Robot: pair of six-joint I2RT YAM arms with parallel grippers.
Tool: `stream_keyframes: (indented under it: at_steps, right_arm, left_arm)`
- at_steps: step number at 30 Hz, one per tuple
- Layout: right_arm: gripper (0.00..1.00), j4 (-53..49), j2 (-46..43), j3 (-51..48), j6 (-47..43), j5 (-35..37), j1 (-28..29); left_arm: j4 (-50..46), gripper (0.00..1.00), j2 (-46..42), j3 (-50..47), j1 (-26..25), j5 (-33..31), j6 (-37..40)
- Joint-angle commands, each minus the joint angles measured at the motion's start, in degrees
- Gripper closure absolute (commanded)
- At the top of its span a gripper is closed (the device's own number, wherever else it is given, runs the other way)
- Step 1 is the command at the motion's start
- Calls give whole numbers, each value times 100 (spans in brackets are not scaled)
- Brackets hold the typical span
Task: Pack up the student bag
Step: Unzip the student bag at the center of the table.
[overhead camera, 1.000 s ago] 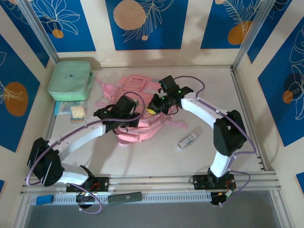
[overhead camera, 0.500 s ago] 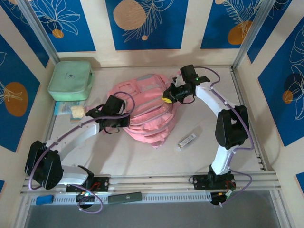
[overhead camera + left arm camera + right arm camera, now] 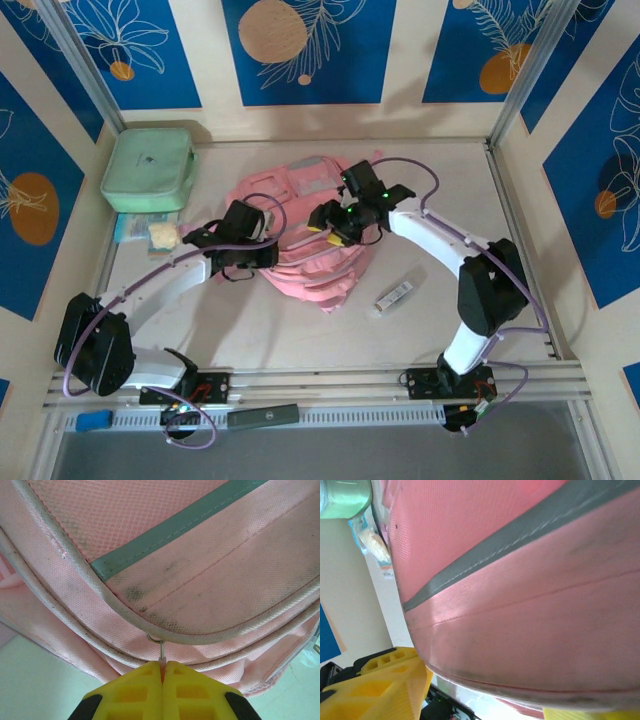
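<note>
1. Looking down from the top external camera, the student bag [image 3: 295, 195] lies flat in the middle of the table [image 3: 440, 330], between the two arms. A mint-green case [image 3: 148, 168] sits off its far-left corner and a small packet [image 3: 393, 295] lies to its right. The left end effector [image 3: 265, 255] is at the bag's left edge, and the right end effector [image 3: 328, 230] is over its middle.
2. From the left wrist camera, the yellow fingers [image 3: 140, 685] are pressed together, clamped on a thin metal zipper pull [image 3: 161, 652] that hangs from a piped seam. The pink weave looks soft and is smudged with dirt. The piping gives the edge a little body.
3. From the right wrist camera, the fingers [image 3: 385, 685] stand apart, one low on the left and one at the lower right edge. A pink panel with a grey stripe bulges between them, and nothing looks pinched.
4. As a judgement, the bag seems light and limp, so it is likely to sag and slide rather than lift as one piece. It is not fragile, and the cloth looks grippy rather than slick. The zipper pull suits opening a compartment. A piped seam or a strap would suit steadying the bag, since a flat panel offers little to bite. Tugging the zip may drag the whole bag unless the other arm pins it.
</note>
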Motion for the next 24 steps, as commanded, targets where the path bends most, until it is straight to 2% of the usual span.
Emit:
stream_keyframes:
  at_steps: [1, 3, 8, 11, 15, 19, 24]
  right_arm:
    - [50, 235, 212, 122, 147, 193, -106]
    - [56, 196, 284, 221, -70, 225, -206]
    - [85, 171, 320, 290, -382, 288, -499]
    - [97, 183, 328, 308, -456, 166, -704]
    - [100, 226, 325, 405, -631, 104, -907]
    - [100, 255, 448, 546, -654, -30, -1041]
    - [100, 214, 759, 904, -867, -123, -1005]
  left_arm:
    - [5, 100, -155, -31, -90, 174, -36]
    - [-98, 100, -212, -29, -85, 70, -7]
    - [-283, 100, -372, -104, -78, -275, 66]
    - [-504, 100, -344, -33, -60, -627, 202]
    - [-742, 100, -114, 139, 194, -1074, 500]
    - [-766, 100, 345, 424, 659, -1045, 592]
    - [-571, 100, 693, 625, 807, -870, 565]
